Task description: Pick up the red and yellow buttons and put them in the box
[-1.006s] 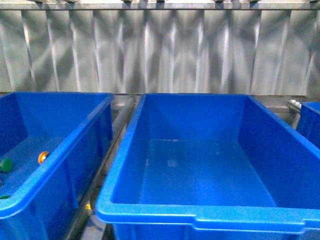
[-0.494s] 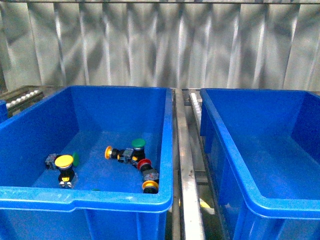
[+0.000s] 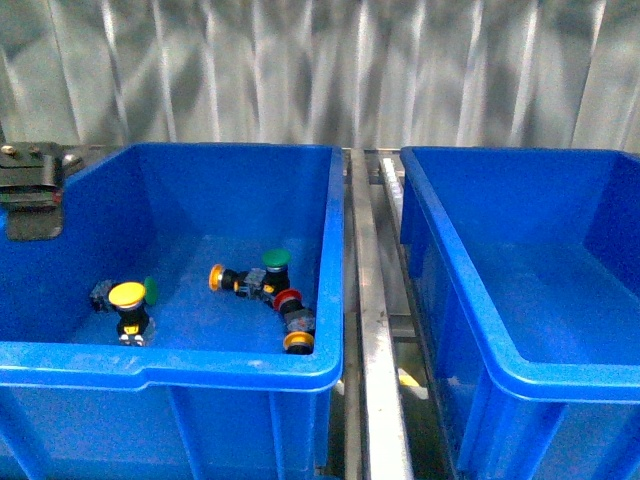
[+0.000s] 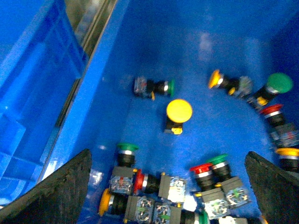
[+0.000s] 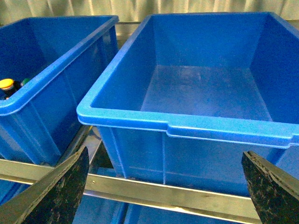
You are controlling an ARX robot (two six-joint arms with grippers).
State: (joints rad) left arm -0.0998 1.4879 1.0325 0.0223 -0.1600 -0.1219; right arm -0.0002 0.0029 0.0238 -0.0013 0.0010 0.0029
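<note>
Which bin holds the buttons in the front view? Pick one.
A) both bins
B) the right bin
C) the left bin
C: a yellow-capped button, a red-capped button and several others lie on the floor of the left bin, while the right bin shows no buttons on its visible floor.

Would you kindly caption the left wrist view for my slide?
Open left hand above blue bin of red, yellow, green push-buttons.
</note>
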